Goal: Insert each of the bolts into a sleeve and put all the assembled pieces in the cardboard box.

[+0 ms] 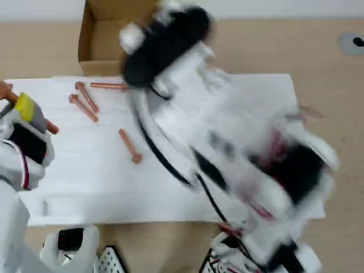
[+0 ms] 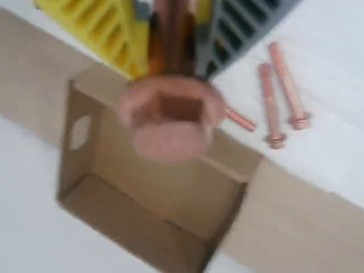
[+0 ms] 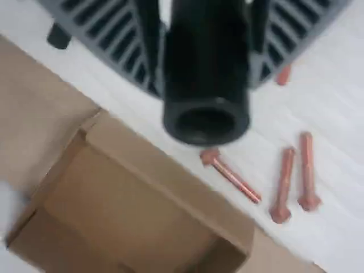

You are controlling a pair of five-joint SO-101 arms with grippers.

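Closest to the left wrist camera is a copper bolt [image 2: 170, 116], its hexagonal head turned toward the lens. Its shank is pinched between the yellow and grey fingers of the left gripper [image 2: 170, 54], which is closed tight on it. In the high view this gripper sits at the left edge of the frame, over the left end of the white sheet [image 1: 85, 187], with the bolt sticking out on both sides of the jaws.

The right gripper [image 3: 205, 57] is clamped around a black sleeve [image 3: 206, 108], whose open end faces the wrist camera. In the high view the right arm crosses from lower right to upper centre, with its gripper by the right front corner of the box [image 1: 86, 42].

That box stands open at the upper left-centre of the high view, on the tan table [image 1: 34, 48], against the sheet's far edge. Four loose bolts [image 1: 85, 98] lie on the sheet. Two are side by side in the upper left, and one lies along the box front. The fourth lies alone nearer the middle of the frame.
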